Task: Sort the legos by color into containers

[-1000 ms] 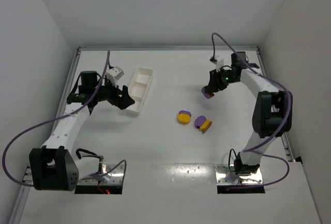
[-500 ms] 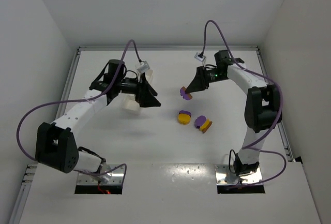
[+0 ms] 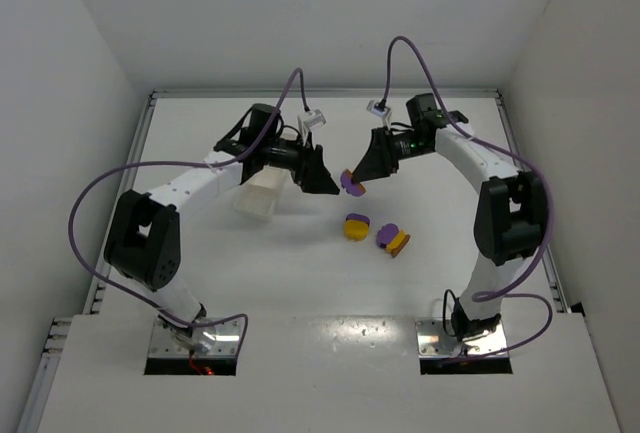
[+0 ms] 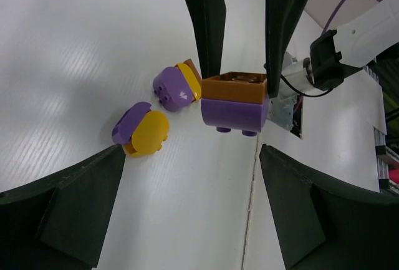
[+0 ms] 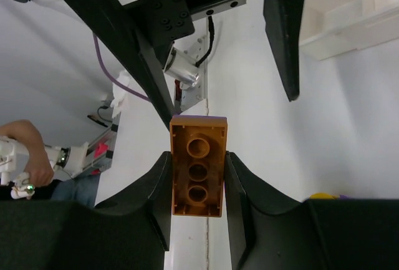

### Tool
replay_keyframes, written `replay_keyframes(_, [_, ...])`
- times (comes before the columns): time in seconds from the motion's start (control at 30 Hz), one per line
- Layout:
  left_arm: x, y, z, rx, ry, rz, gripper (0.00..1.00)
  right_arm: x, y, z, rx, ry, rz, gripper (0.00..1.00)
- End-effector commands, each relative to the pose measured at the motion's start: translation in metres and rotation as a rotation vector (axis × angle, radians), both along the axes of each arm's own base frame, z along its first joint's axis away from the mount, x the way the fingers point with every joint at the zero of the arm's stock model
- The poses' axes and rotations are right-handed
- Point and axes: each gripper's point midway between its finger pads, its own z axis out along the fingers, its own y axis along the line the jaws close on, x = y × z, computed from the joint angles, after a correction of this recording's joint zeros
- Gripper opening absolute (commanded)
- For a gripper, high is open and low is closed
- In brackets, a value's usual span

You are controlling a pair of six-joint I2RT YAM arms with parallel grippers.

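Note:
My right gripper (image 3: 358, 177) is shut on a brown-orange lego stuck to a purple lego (image 3: 351, 182), held above the table's middle. In the right wrist view the brown-orange lego's hollow underside (image 5: 197, 167) sits between my right gripper's (image 5: 196, 158) fingers. My left gripper (image 3: 322, 175) is open and empty, facing that stack (image 4: 235, 98) from close by; in the left wrist view the stack lies beyond the left gripper (image 4: 192, 151), not between its fingers. A yellow-and-purple lego pair (image 3: 356, 226) and a purple, yellow and brown cluster (image 3: 393, 239) lie on the table. The white tray (image 3: 258, 196) is partly hidden under the left arm.
The tray also shows at the top right of the right wrist view (image 5: 349, 8). Both loose lego groups show in the left wrist view, the pair (image 4: 140, 130) and the cluster (image 4: 176, 86). White walls close the table at the back and sides.
The left arm has swung right from the tray toward the table's middle. The right gripper has moved left with the brown-and-purple stack, so both grippers now face each other closely.

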Motion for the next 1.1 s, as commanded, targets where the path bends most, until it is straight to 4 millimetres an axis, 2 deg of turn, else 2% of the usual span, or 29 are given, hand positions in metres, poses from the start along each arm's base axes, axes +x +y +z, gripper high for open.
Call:
replay_keyframes(0.0, [0.002, -0.008, 0.022, -0.034, -0.050, -0.016, 0.96, -0.007, 0.007, 0.023, 0.056, -0.104, 0.039, 0.04])
replay_keyframes(0.23, [-0.019, -0.021, 0.023, -0.062, -0.056, -0.121, 0.96, -0.011, 0.013, 0.018, 0.034, -0.109, 0.057, 0.04])
replay_keyframes(0.37, [-0.022, -0.023, 0.023, -0.062, -0.064, -0.133, 0.95, -0.013, 0.015, 0.020, 0.036, -0.118, 0.067, 0.04])
replay_keyframes(0.5, [-0.029, -0.027, 0.030, -0.083, -0.066, -0.169, 0.85, -0.014, 0.017, 0.018, 0.018, -0.133, 0.072, 0.04])
replay_keyframes(0.53, [-0.027, -0.028, 0.030, -0.083, -0.068, -0.169, 0.79, -0.015, 0.020, 0.017, 0.011, -0.135, 0.078, 0.04])
replay_keyframes(0.6, [-0.032, -0.031, 0.031, -0.088, -0.065, -0.188, 0.74, -0.014, 0.020, 0.013, 0.010, -0.136, 0.080, 0.04])
replay_keyframes(0.7, [-0.036, -0.034, 0.032, -0.099, -0.059, -0.215, 0.59, -0.015, 0.020, 0.013, 0.008, -0.126, 0.080, 0.04])
replay_keyframes(0.73, [-0.038, -0.034, 0.033, -0.104, -0.057, -0.224, 0.48, -0.015, 0.020, 0.013, 0.009, -0.135, 0.081, 0.04])
replay_keyframes(0.83, [-0.036, -0.035, 0.029, -0.101, -0.059, -0.226, 0.37, -0.015, 0.020, 0.013, 0.009, -0.135, 0.081, 0.04])
replay_keyframes(0.93, [-0.039, -0.034, 0.029, -0.101, -0.048, -0.234, 0.35, -0.012, 0.016, 0.013, 0.011, -0.145, 0.072, 0.04])
replay_keyframes(1.0, [-0.039, -0.034, 0.029, -0.101, -0.048, -0.234, 0.40, -0.010, 0.014, 0.016, 0.018, -0.144, 0.065, 0.04])
replay_keyframes(1.07, [-0.038, -0.034, 0.025, -0.094, -0.051, -0.228, 0.40, -0.011, 0.013, 0.020, 0.022, -0.163, 0.066, 0.04])
